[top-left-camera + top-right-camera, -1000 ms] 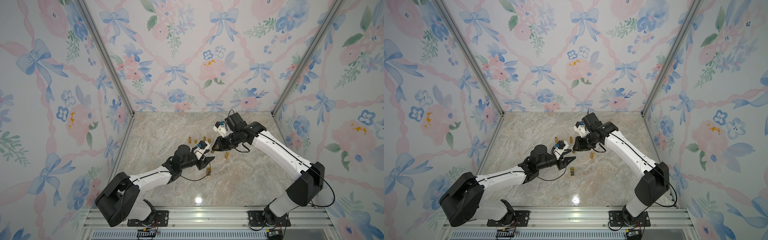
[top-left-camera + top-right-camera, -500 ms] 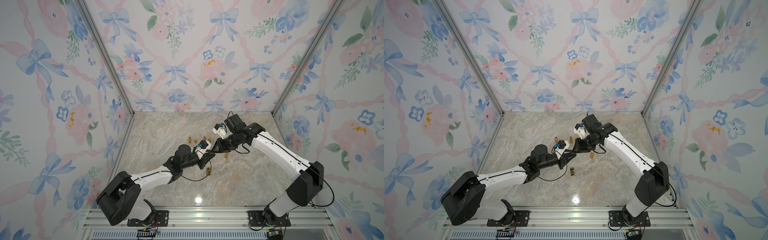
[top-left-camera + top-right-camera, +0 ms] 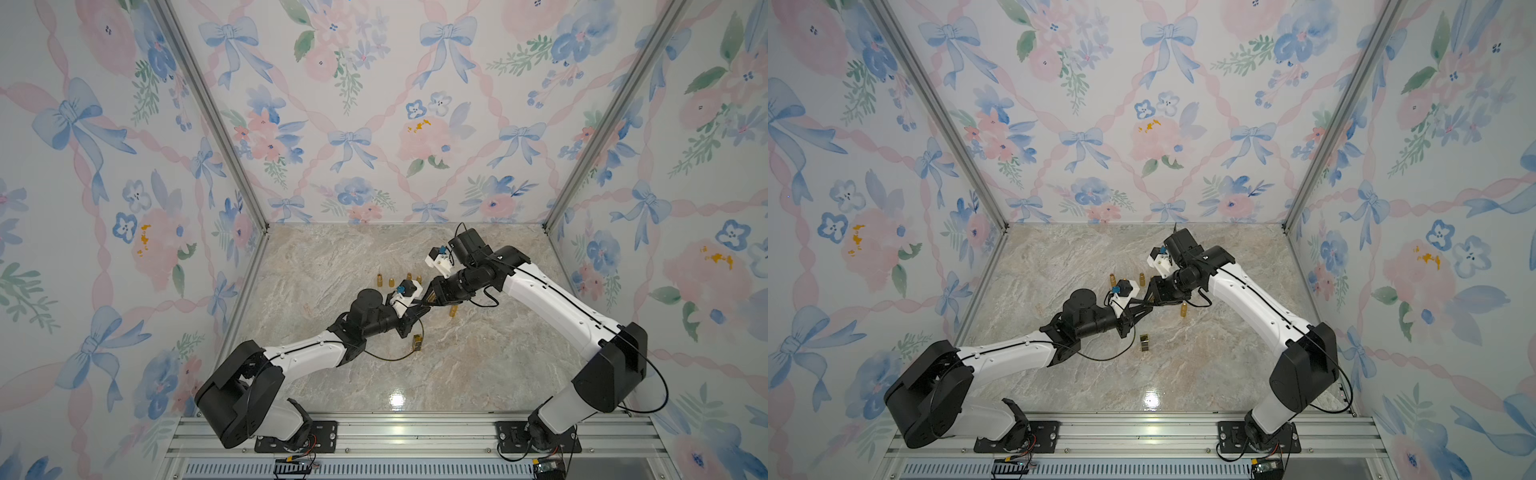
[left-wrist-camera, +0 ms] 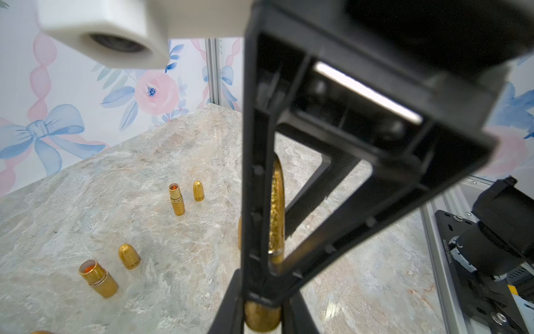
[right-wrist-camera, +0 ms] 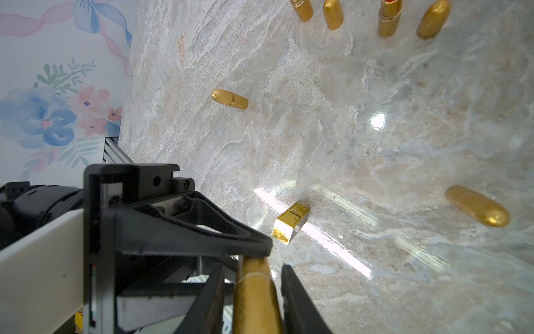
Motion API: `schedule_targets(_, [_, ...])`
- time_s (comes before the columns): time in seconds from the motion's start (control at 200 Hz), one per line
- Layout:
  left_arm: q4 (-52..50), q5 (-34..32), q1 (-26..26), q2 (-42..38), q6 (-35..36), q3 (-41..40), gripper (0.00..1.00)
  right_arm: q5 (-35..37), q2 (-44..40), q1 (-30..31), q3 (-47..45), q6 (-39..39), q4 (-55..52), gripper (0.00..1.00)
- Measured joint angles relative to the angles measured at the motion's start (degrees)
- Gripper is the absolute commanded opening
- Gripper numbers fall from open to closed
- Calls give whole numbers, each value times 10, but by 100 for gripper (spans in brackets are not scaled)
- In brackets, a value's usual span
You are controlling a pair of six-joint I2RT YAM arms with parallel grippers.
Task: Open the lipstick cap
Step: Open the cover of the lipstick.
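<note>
A gold lipstick [image 4: 262, 316] hangs in the air between both arms above the middle of the marble floor. My left gripper [image 4: 261, 312] is shut on its smooth lower end. The textured cap [image 4: 277, 202] runs up between the fingers of my right gripper [image 5: 254, 300]. In the right wrist view the lipstick [image 5: 255, 295] shows a narrow gap to each black finger, so those jaws stand open around it. In both top views the left gripper [image 3: 422, 306] and right gripper [image 3: 432, 297] meet tip to tip and mostly hide the lipstick.
Several gold lipstick bases and bullet caps [image 3: 390, 282] stand behind the grippers. One gold tube [image 3: 453, 311] stands just right of them, and a square gold lipstick [image 3: 417, 341] stands just in front. Another bullet lipstick [image 5: 229, 99] stands upright.
The left gripper rose to the right gripper and shut on the lipstick's lower end. The right gripper's jaws have come apart a little around the cap end.
</note>
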Motion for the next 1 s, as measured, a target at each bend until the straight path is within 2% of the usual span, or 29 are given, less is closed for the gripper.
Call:
schedule_targets(0.255, [0, -11, 0, 0, -4, -3, 0, 27, -9, 0, 0, 1, 5, 43])
schedule_targets(0.5, [-1, -13, 0, 0, -4, -4, 0, 51, -10, 6, 0, 1, 8, 35])
schedule_targets(0.795, [0, -16, 0, 0, -4, -4, 0, 56, -10, 9, 0, -1, 11, 34])
schedule_targets(1.0, [0, -17, 0, 0, -4, -4, 0, 56, -14, 9, 0, 1, 17, 28])
